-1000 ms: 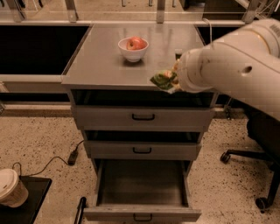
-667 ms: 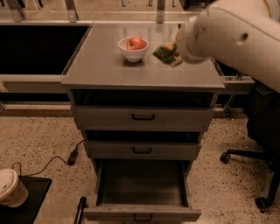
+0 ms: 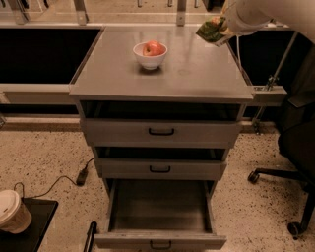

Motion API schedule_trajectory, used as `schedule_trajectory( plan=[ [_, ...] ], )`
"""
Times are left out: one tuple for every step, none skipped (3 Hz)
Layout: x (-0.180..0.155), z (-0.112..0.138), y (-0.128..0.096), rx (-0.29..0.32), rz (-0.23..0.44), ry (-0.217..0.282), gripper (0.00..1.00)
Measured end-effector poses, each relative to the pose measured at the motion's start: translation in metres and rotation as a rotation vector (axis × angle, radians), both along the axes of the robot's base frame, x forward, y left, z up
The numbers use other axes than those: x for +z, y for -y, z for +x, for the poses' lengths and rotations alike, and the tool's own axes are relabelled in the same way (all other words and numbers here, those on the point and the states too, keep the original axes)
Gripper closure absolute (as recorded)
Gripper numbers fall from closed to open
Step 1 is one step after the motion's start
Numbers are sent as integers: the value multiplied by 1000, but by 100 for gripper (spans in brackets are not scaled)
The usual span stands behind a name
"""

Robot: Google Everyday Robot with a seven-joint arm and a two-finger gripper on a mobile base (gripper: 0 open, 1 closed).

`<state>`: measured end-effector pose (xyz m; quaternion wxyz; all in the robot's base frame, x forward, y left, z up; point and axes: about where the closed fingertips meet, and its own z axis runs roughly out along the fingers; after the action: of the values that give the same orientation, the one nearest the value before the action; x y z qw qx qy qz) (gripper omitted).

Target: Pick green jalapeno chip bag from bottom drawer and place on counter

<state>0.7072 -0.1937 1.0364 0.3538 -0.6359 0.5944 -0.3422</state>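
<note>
We see the gripper [image 3: 221,27] at the top right, clamped on the crumpled, shiny green bag [image 3: 210,30]. The bag hangs over the back right corner of the smooth grey metal counter [image 3: 197,74]. Most of the gripper hides behind the bag and the rounded white arm [image 3: 266,12], which the frame cuts off. Open surface separates the bag from a white bowl [image 3: 149,61] holding a red apple [image 3: 154,47]. The bottom drawer [image 3: 160,206] stands pulled out, with its front at the frame's lower edge.
</note>
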Motion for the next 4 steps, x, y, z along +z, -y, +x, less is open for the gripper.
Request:
schedule_trajectory(
  plan=[
    [-46,22,66,-4,120,-69,100],
    [-128,31,95,-2,359,-183,100],
    [-188,43,78,44,533,-302,100],
    [-185,43,78,44,533,-302,100]
  ],
)
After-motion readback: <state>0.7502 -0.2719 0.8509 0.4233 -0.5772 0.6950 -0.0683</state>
